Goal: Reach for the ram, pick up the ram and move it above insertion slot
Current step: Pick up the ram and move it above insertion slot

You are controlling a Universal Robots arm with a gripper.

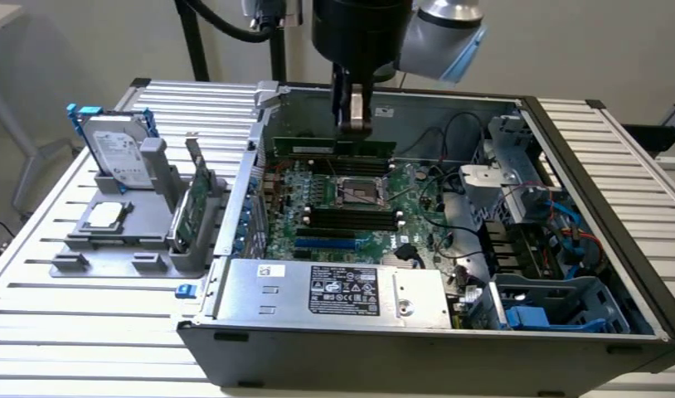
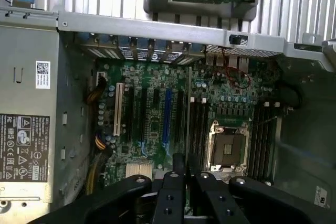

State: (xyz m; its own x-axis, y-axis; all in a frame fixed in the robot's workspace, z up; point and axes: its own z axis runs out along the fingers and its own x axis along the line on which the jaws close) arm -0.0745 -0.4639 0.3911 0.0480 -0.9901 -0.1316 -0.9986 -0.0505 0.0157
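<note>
We see the gripper hanging in the upper middle of the exterior view, over the open computer case; its fingers are drawn close together and pinch the ram, a long thin green stick held on edge, level, just above the motherboard; in the wrist view the same stick runs edge-on up the frame's centre from between the black fingers, in line with the memory slots beside the processor socket; whether it hovers clear of a slot or touches one we cannot tell. We judge the ram light and stiff but fragile; its chips and contact edge should go untouched, so the hold belongs on the upper long edge near the middle, where the fingers seem to sit, and the grip should be firm yet gentle, since the flat faces could slip or twist. At the left of the exterior view a hard drive and an expansion card stand in a grey holder.
</note>
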